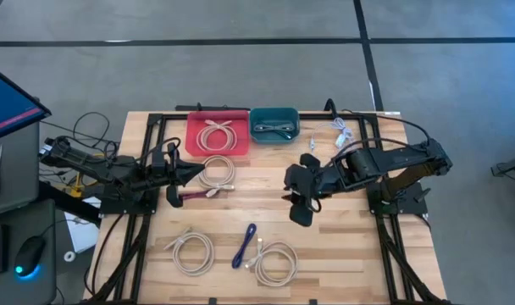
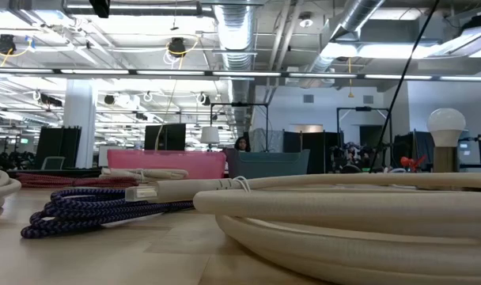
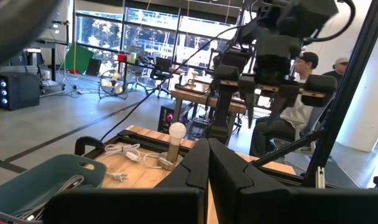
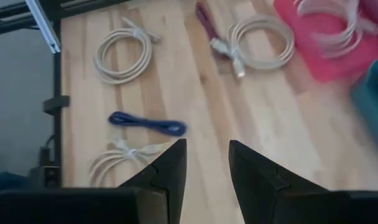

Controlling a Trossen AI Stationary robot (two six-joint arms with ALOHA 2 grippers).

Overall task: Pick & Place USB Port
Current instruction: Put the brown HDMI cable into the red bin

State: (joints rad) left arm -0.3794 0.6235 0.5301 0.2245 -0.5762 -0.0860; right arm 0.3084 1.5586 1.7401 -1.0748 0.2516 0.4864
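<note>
**Light, floppy cable coils wait below the open right gripper**

The right gripper (image 1: pixel 301 206) hovers above bare wood, jaws parted and empty. Ahead of it and lower lies the blue cable (image 4: pixel 148 124), a tight braided bundle; 2 cream coils (image 4: pixel 122 49) flank it. These look light, soft and springy, likely to slide on wood, so pinching across the bundled middle seems safest. The left gripper (image 3: pixel 209 163) is closed on nothing, beside the red tray (image 1: pixel 194 144).

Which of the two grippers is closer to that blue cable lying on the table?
The right gripper. It hangs open over the middle of the table, just up and to the side of the blue cable. The left gripper is shut and sits farther off, near the red tray.
</note>
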